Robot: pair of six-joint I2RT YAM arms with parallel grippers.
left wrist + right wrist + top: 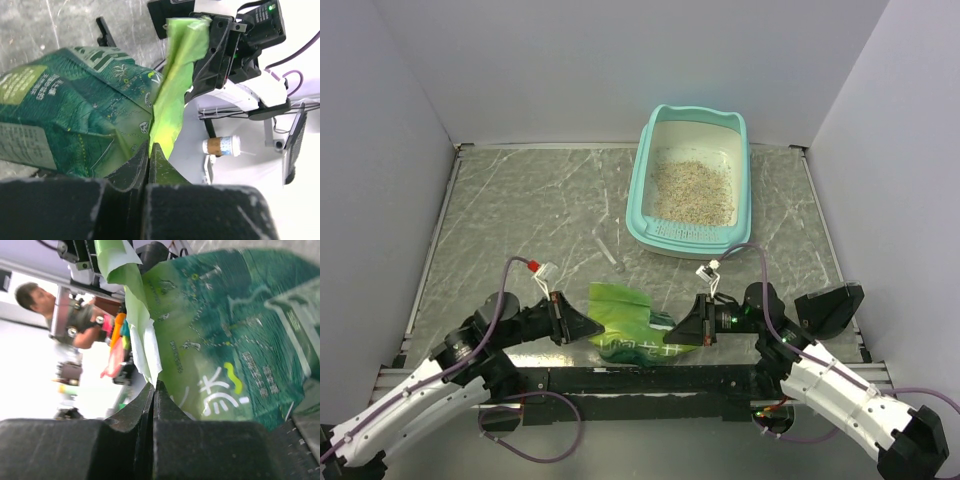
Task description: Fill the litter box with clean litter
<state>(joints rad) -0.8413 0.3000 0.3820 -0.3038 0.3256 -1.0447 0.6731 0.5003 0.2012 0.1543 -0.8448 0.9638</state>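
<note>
Both pincers are pinched tight on the top edge of a green pouch [625,320], one at each end. The left pincer [588,326] comes in from the left. In its wrist view its jaws stand pressed together, with a light-green fold of the pouch's edge clamped between them. The right pincer [672,328] comes in from the right. Its wrist view shows the same: jaws together on the pale-green edge, the dark-green printed face of the pouch spreading away to the right. The left wrist view also shows the right pincer gripping the far end of that same fold.

The pouch is held up between the two pincers, near the front edge of the counter [520,210], just ahead of the arm bases. Its printed side carries large white lettering.

The litter box [685,235] sits on the counter behind the pouch and to the right, well apart from both pincers. Its raised end points to the back wall and its low grated lip faces the arms. Beige litter [692,190] lies loosely over the middle and front of its white floor; the back part of the floor is bare.

A thin pale strip [608,250] lies on the counter left of the box.
</note>
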